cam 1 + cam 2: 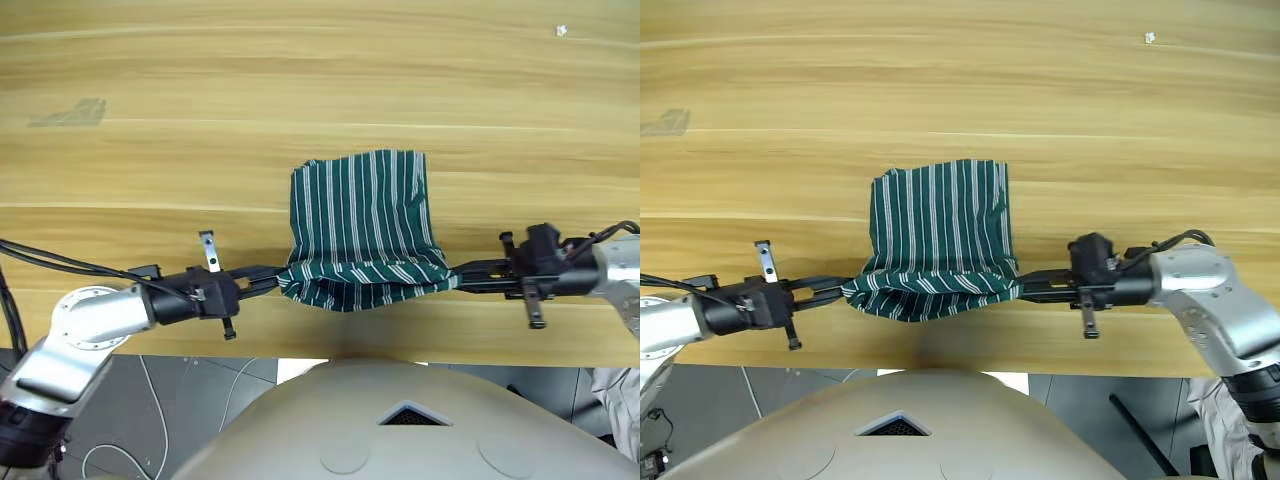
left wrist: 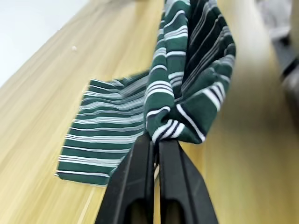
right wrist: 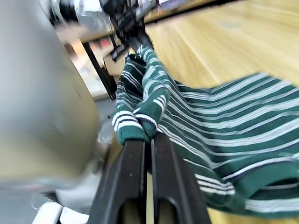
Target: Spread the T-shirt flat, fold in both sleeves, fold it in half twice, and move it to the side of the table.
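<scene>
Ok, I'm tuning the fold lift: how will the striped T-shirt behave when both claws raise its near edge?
Probably floppy: the T-shirt sags between the left claw and right claw, bunching at each pinch. Likely light, since small pinches hold it. Its far part lies on the table, so it may drag there.

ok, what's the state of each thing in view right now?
T-shirt: partly folded, near edge lifted at both corners, far part flat on the table.
left gripper: shut on the T-shirt's near left corner.
right gripper: shut on the T-shirt's near right corner.
</scene>
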Robot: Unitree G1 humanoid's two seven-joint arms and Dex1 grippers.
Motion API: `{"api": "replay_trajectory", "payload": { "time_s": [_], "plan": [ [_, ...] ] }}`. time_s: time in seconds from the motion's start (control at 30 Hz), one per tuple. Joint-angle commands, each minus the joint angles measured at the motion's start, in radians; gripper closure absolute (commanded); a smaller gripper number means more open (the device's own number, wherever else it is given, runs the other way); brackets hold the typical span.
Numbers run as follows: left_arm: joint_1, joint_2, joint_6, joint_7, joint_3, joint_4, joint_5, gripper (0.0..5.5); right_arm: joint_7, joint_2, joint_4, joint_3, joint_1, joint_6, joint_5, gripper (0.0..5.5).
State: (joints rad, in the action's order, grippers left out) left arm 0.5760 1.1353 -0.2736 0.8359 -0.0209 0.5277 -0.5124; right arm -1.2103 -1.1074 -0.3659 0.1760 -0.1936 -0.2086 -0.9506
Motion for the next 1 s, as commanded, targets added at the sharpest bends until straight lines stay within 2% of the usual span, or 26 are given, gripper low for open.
{"api": "replay_trajectory", "payload": {
  "time_s": [0.03, 0.17, 0.27, 0.37, 0.47, 0.57, 0.73, 1.0],
  "plan": [
    [0.159, 0.035, 0.133, 0.119, 0.205, 0.127, -0.162, 5.50, -0.044, -0.009, -0.046, -0.089, -0.054, -0.075, -0.019, 5.48],
    [0.228, 0.015, 0.203, 0.225, 0.295, 0.147, -0.141, 5.50, -0.043, 0.027, -0.075, -0.161, -0.071, -0.126, -0.050, 5.48],
    [0.164, -0.007, 0.226, 0.234, 0.242, 0.108, -0.067, 5.50, -0.030, 0.063, -0.056, -0.149, -0.018, -0.148, 0.010, 5.48],
    [0.003, -0.050, 0.291, 0.200, 0.154, 0.043, -0.016, 5.50, 0.001, 0.116, 0.010, -0.090, 0.055, -0.118, 0.171, 5.48],
    [-0.188, -0.132, 0.350, 0.114, 0.047, -0.053, 0.106, 5.50, 0.049, 0.197, 0.086, -0.054, 0.148, -0.101, 0.284, 5.48],
    [-0.307, -0.217, 0.387, 0.062, -0.014, -0.123, 0.157, 5.50, 0.125, 0.311, 0.190, -0.014, 0.252, -0.065, 0.400, 5.48],
    [-0.433, -0.338, 0.414, -0.002, -0.046, -0.224, 0.194, 5.50, 0.198, 0.460, 0.354, 0.021, 0.390, -0.029, 0.523, 5.48],
    [-0.527, -0.439, 0.433, -0.075, -0.034, -0.339, 0.237, 5.50, 0.180, 0.515, 0.508, 0.016, 0.447, 0.010, 0.613, 5.48]
  ]
}}
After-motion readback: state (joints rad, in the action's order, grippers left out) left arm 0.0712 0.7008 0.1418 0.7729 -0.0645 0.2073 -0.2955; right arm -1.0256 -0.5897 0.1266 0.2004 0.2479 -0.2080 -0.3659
